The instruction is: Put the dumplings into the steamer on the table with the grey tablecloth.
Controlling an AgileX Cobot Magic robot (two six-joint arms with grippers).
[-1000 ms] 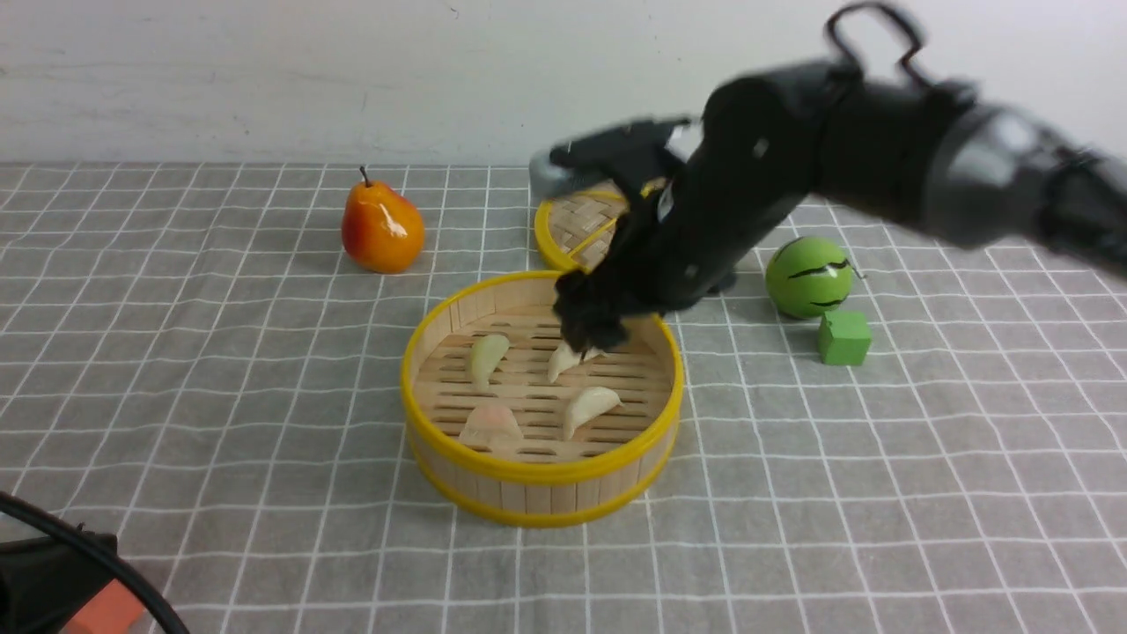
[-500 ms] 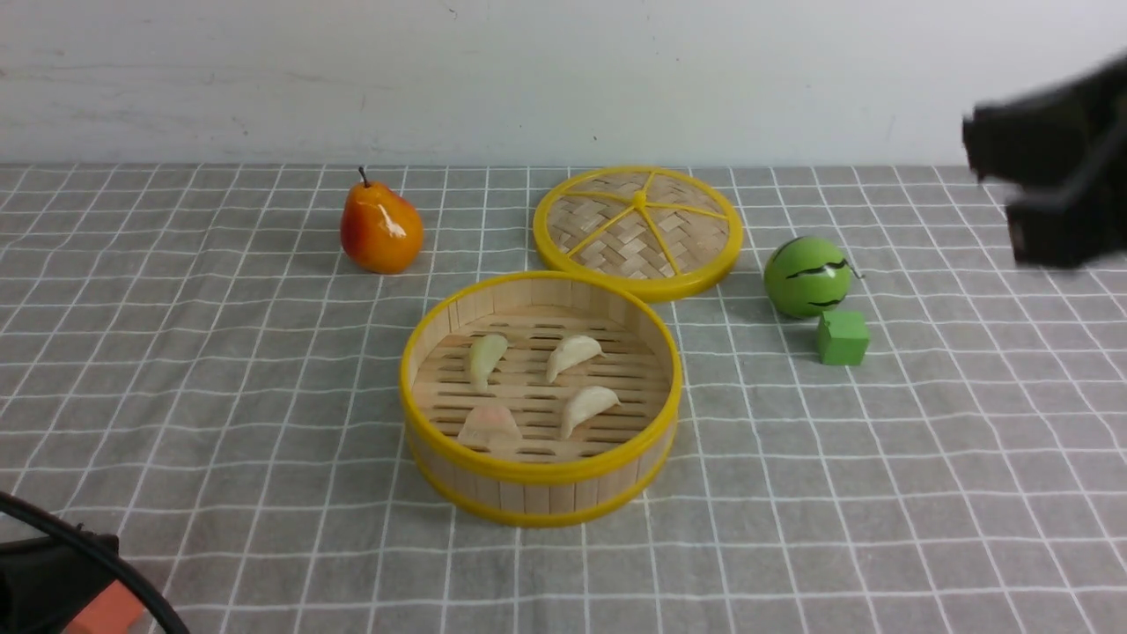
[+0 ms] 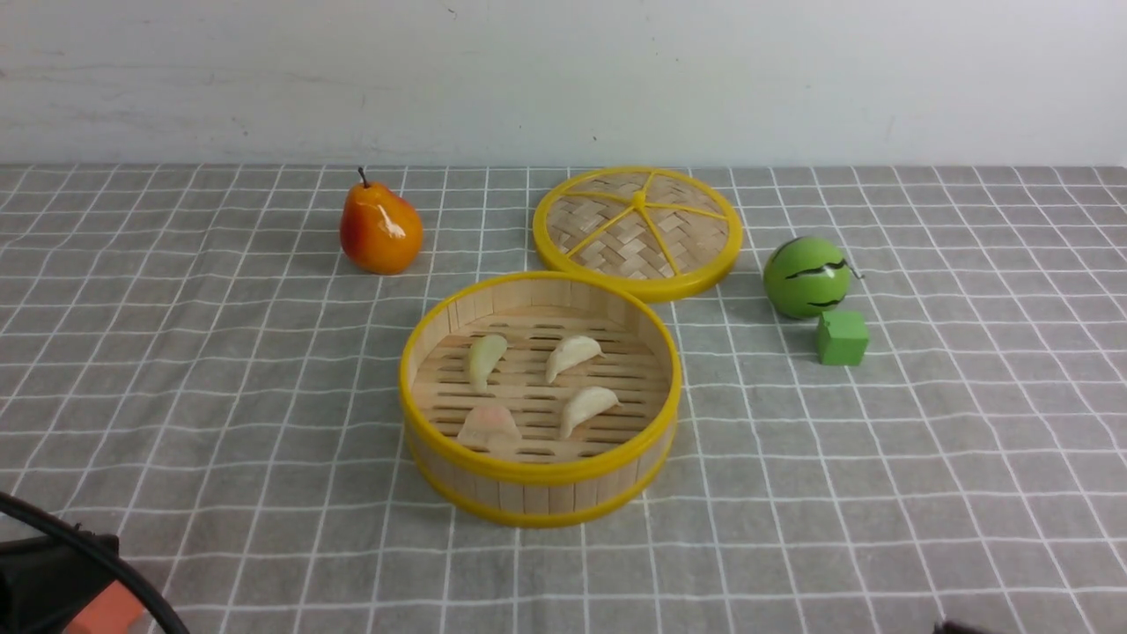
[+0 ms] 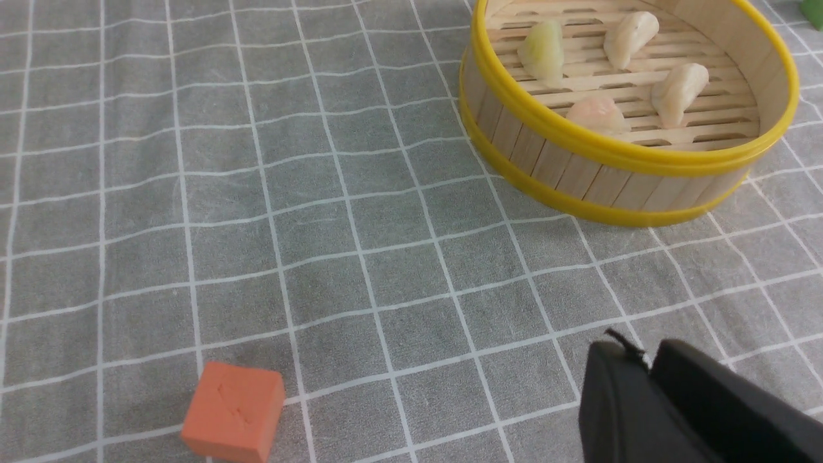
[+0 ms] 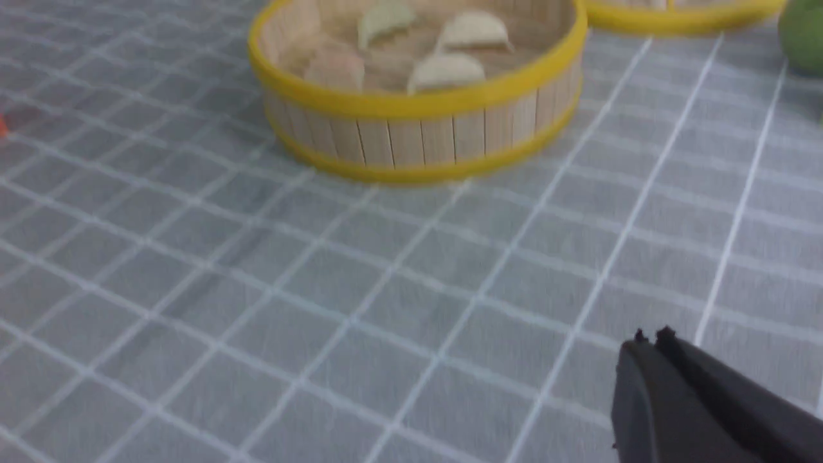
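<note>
Seeing four dumplings (image 3: 574,354) lying in the steamer (image 3: 541,474), we are keeping both grippers (image 4: 649,360) (image 5: 649,341) pressed together, holding nothing.

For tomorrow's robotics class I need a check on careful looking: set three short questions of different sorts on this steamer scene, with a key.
1. How many dumplings lie inside the steamer?
2. True or false: the woven lid sits on top of the steamer.
3. Which thing stands nearest the green cube? A) the pear B) the green ball C) the orange cube

Key
1. Four, all on the slatted floor.
2. False: the lid lies on the grey tablecloth behind the steamer.
3. B.
</note>
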